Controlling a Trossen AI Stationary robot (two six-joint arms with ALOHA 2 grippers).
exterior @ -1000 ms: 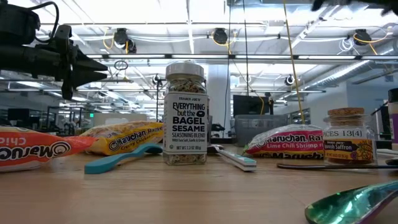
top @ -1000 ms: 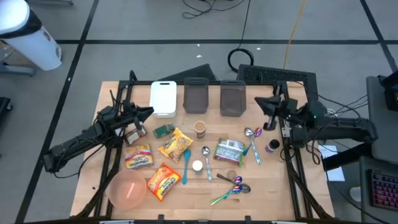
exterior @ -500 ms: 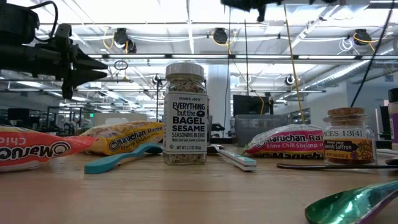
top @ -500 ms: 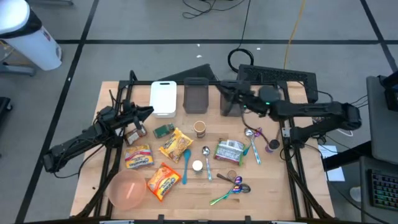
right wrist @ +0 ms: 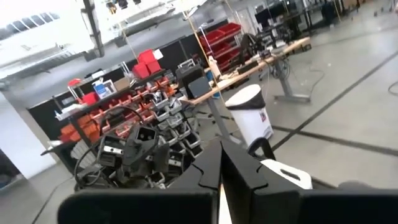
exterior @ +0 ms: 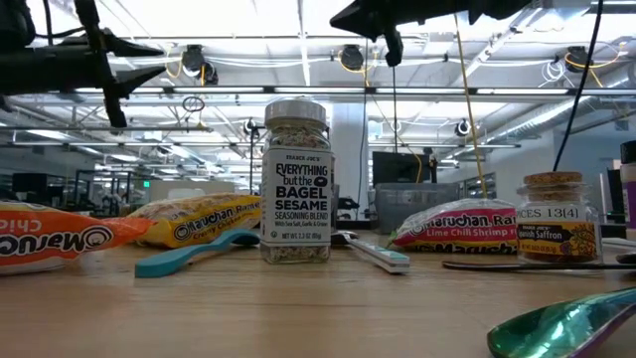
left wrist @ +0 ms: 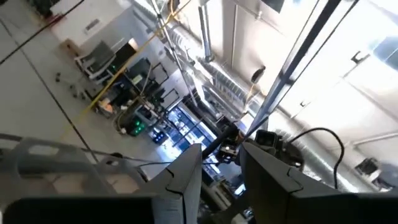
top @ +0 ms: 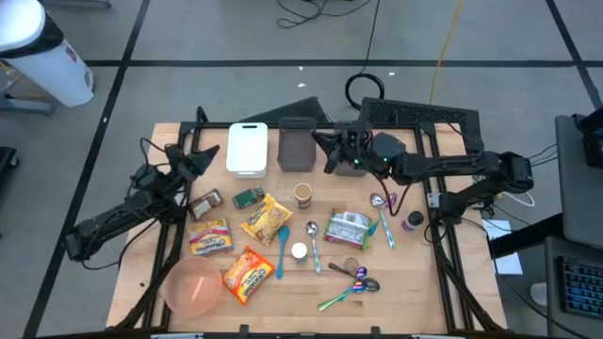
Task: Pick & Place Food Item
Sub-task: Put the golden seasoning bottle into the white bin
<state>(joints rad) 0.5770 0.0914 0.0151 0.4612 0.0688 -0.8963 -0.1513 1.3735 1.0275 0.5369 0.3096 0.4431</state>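
Observation:
Several food items lie on the wooden table [top: 415, 282]. There are ramen packets [top: 209, 235] [top: 266, 218] [top: 247, 273], a green packet [top: 349, 228], a seasoning jar [top: 303, 195] [exterior: 295, 181] standing on its base, and a small brown jar [top: 205, 201] on its side. My left gripper [top: 200, 155] [left wrist: 221, 171] hangs above the table's left part, tipped upward and open, with nothing between its fingers. My right gripper [top: 325, 151] [right wrist: 220, 168] is shut and empty, high above the far middle next to two dark bins [top: 295, 146].
A white lidded container [top: 247, 149] stands at the far edge and a pink bowl [top: 193, 285] at the near left. Spoons [top: 283, 247] [top: 384, 221] [top: 349, 287], a green tin [top: 248, 197] and a saffron jar [exterior: 556, 219] lie among the packets.
My right gripper has swung from the table's right edge toward the left, along the far side, to above the dark bins, and it has rolled on the way. My left gripper has tipped upward, rolled and risen a little, away from the small brown jar.

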